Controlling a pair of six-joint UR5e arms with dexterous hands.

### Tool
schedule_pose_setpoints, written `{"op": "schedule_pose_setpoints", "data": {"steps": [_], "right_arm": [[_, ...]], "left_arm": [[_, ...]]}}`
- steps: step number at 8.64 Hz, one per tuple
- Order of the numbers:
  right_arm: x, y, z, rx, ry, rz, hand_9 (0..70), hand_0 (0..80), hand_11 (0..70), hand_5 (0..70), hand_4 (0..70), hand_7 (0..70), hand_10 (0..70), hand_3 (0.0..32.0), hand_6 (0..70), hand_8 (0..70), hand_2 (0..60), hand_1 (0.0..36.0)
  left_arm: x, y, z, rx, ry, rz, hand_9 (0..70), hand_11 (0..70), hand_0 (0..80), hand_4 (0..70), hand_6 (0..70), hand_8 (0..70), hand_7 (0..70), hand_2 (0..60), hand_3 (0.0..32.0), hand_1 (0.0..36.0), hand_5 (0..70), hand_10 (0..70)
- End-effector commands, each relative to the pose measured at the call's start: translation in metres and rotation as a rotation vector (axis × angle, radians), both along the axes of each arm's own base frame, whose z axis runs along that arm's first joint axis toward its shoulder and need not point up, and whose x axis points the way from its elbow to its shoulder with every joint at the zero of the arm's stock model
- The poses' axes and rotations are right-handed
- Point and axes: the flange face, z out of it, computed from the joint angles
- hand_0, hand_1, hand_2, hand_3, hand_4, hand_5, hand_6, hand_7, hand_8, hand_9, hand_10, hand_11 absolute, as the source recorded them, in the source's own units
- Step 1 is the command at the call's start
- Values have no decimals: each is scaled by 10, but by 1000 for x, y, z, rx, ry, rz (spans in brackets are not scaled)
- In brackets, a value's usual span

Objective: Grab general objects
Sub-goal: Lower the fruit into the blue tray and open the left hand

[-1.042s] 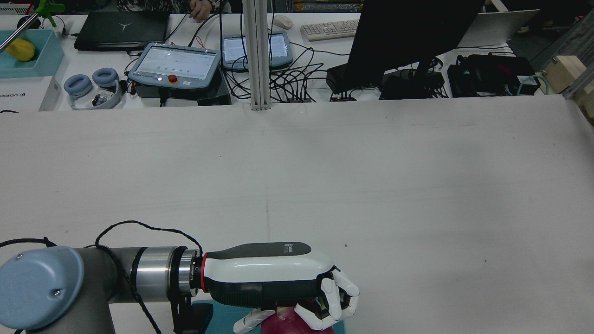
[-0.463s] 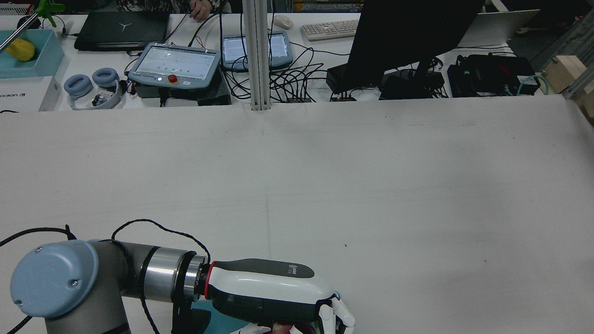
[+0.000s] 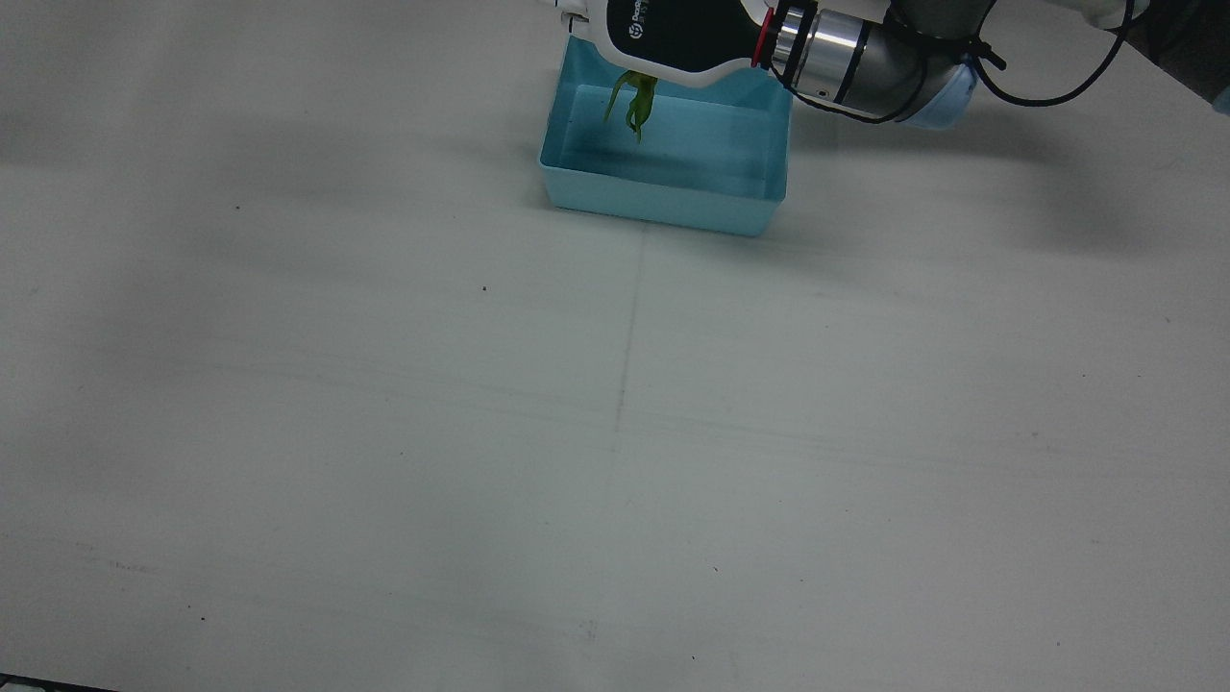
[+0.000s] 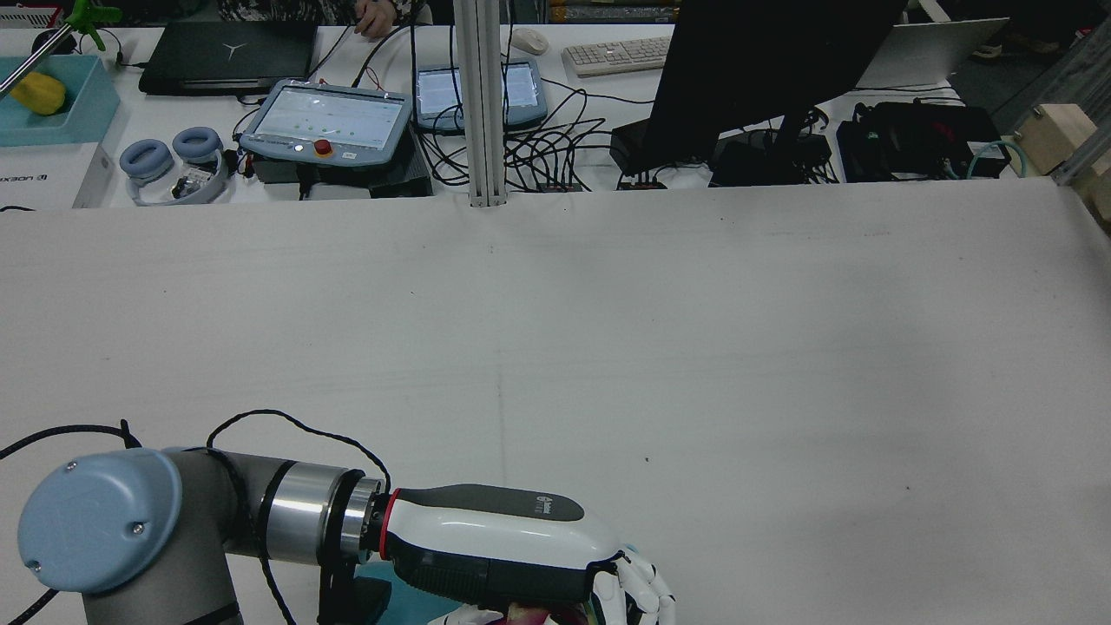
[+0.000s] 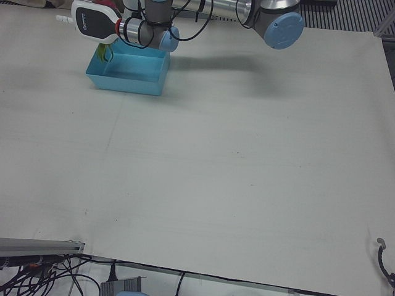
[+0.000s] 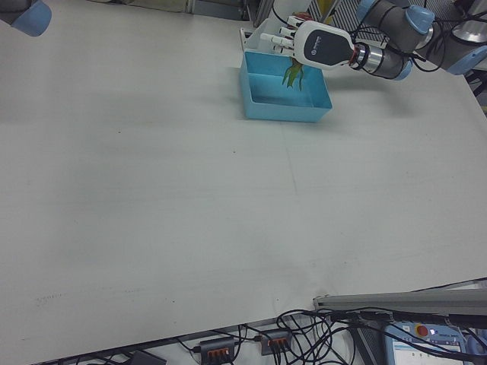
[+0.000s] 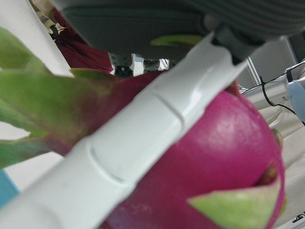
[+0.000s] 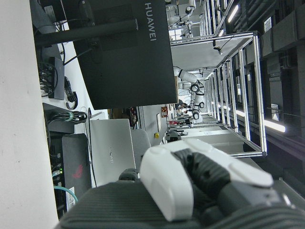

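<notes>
My left hand (image 3: 663, 34) is starting to open around a pink dragon fruit with green leaf tips (image 3: 634, 101) and holds it above a light blue bin (image 3: 663, 207) near the robot's side of the table. In the left hand view the fruit (image 7: 214, 157) fills the frame, with a white finger (image 7: 143, 129) across it. The rear view shows the hand (image 4: 521, 555) at the bottom edge, with only the top of the fruit (image 4: 529, 615) showing. The right hand view shows only a curled white finger (image 8: 167, 181) of my right hand, with nothing in it.
The bin (image 5: 126, 83) holds nothing else that I can see. Beyond the table's far edge stand an aluminium post (image 4: 480, 104), teach pendants (image 4: 325, 121), a dark monitor (image 4: 764, 69), cables, and another blue bin (image 4: 52, 95) with a yellow object.
In the rear view my left hand with the dragon fruit has moved back towards the near edge and sits lower in the frame. The fruit is now mostly cut off by the bottom edge.
</notes>
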Motion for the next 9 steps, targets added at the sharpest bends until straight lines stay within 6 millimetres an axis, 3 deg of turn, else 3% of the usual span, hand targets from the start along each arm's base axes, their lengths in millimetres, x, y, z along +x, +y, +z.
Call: {"op": "schedule_pose_setpoints", "data": {"steps": [1, 2, 3, 5, 6, 7, 8, 9], "right_arm": [[0, 0, 0, -1, 0, 0, 0, 0, 0, 0, 0, 0, 0, 0, 0, 0, 0, 0], [0, 0, 0, -1, 0, 0, 0, 0, 0, 0, 0, 0, 0, 0, 0, 0, 0, 0], [0, 0, 0, -1, 0, 0, 0, 0, 0, 0, 0, 0, 0, 0, 0, 0, 0, 0], [0, 0, 0, -1, 0, 0, 0, 0, 0, 0, 0, 0, 0, 0, 0, 0, 0, 0], [0, 0, 0, -1, 0, 0, 0, 0, 0, 0, 0, 0, 0, 0, 0, 0, 0, 0], [0, 0, 0, -1, 0, 0, 0, 0, 0, 0, 0, 0, 0, 0, 0, 0, 0, 0], [0, 0, 0, -1, 0, 0, 0, 0, 0, 0, 0, 0, 0, 0, 0, 0, 0, 0], [0, 0, 0, 1, 0, 0, 0, 0, 0, 0, 0, 0, 0, 0, 0, 0, 0, 0]], "left_arm": [[-7, -9, 2, -2, -3, -19, 64, 359, 800, 0, 93, 8, 391, 600, 0, 360, 700, 204], [-8, -11, 10, -12, -13, -26, 55, 226, 800, 0, 25, 0, 349, 600, 0, 360, 700, 111], [-11, -14, 18, -26, -19, -37, 46, 112, 800, 0, 0, 0, 302, 600, 0, 360, 700, 31], [-14, -18, 20, -26, -19, -45, 50, 75, 800, 0, 0, 0, 324, 600, 0, 360, 700, 7], [-13, -18, 21, -26, -19, -45, 54, 106, 800, 0, 0, 0, 343, 600, 0, 360, 700, 27], [-10, -20, 27, -26, -13, -42, 70, 152, 800, 0, 0, 0, 423, 600, 0, 360, 700, 59], [-26, -43, 55, -96, -7, -103, 82, 149, 800, 0, 11, 0, 482, 600, 0, 360, 700, 59], [-71, -81, 110, -192, -7, -248, 143, 307, 800, 112, 267, 43, 700, 600, 0, 360, 700, 173]]}}
